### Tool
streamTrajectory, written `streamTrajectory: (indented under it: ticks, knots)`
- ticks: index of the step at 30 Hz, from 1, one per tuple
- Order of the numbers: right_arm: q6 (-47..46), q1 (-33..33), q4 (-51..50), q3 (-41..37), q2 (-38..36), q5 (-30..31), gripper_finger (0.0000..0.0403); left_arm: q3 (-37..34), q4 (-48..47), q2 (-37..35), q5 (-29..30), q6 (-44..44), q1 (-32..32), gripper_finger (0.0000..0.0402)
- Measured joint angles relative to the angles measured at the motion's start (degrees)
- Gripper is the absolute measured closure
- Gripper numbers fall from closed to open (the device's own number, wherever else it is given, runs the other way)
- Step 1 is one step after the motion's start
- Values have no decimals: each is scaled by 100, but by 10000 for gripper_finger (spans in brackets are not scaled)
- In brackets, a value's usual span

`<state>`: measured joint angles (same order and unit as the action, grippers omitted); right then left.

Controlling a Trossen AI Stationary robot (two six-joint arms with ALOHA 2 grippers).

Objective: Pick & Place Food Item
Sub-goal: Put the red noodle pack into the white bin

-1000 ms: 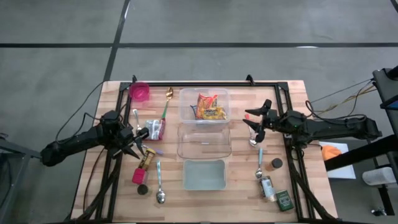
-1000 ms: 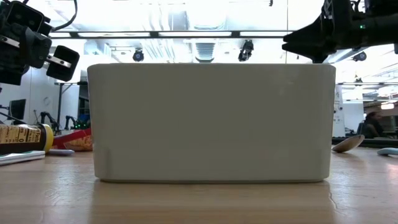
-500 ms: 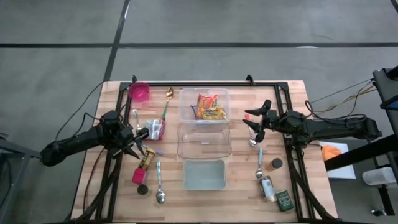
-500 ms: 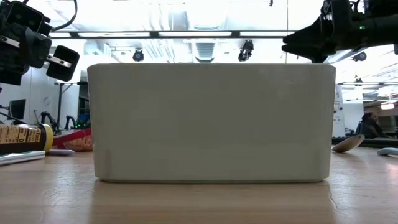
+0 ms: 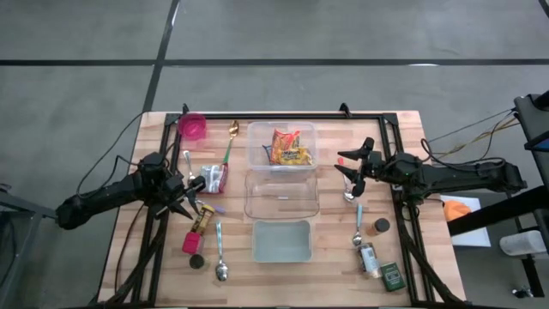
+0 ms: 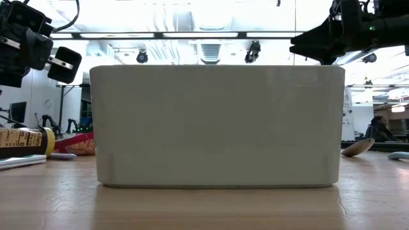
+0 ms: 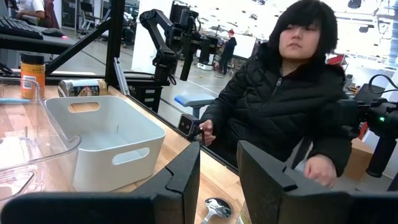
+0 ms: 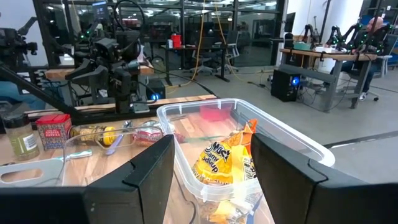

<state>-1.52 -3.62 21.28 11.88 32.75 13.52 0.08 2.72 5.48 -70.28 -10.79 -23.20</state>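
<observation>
a wooden table (image 5: 412,137) is seen from above, with a black frame running along its edges. three containers are lined up down its middle: a clear tub (image 5: 280,143) at the far end, a second clear tub (image 5: 281,194) in the middle, and a pale opaque bin (image 5: 280,241) at the near end. in the low view the pale bin fills most of the picture. a person in a black padded jacket (image 7: 280,106) is seen beyond the table edge in the left wrist view (seated, one hand near the edge)

the left arm is stretched over the table's left side, and the left gripper (image 5: 194,190) is held level above the boards beside a small red packet (image 5: 213,178). its fingers (image 7: 186,174) are parted by a narrow gap and nothing is gripped between them. the right arm is reached in from the right side, with the right gripper (image 5: 351,172) held level and pointed toward the far tub. its fingers (image 8: 149,165) are set moderately apart, and nothing is held

the food item, a yellow and orange snack bag (image 5: 288,148), is lying inside the far clear tub. in the right wrist view the snack bag is seen standing up against the tub wall, straight ahead of the fingers

smaller things are scattered on the left: a pink cup (image 5: 193,127) at the far corner, a yellow-capped bottle (image 5: 202,219) lying on its side, and a spoon (image 5: 220,257) near the front. on the right, a spice jar (image 5: 369,259) and a green tin (image 5: 394,275) are found near the front corner
</observation>
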Motion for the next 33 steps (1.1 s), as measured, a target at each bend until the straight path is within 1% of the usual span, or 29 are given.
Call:
streamTrajectory:
  ticks: [29, 31, 33]
  knots:
    - [4, -2, 2, -2, 0, 0, 192, -1, 1, 0, 7, 52, 0, 291]
    - [4, -2, 0, -2, 1, 0, 192, -2, 47, 0, 88, 144, 0, 291]
    - [4, -2, 0, -2, 2, 2, 192, 0, 128, -2, 229, 19, -1, 291]
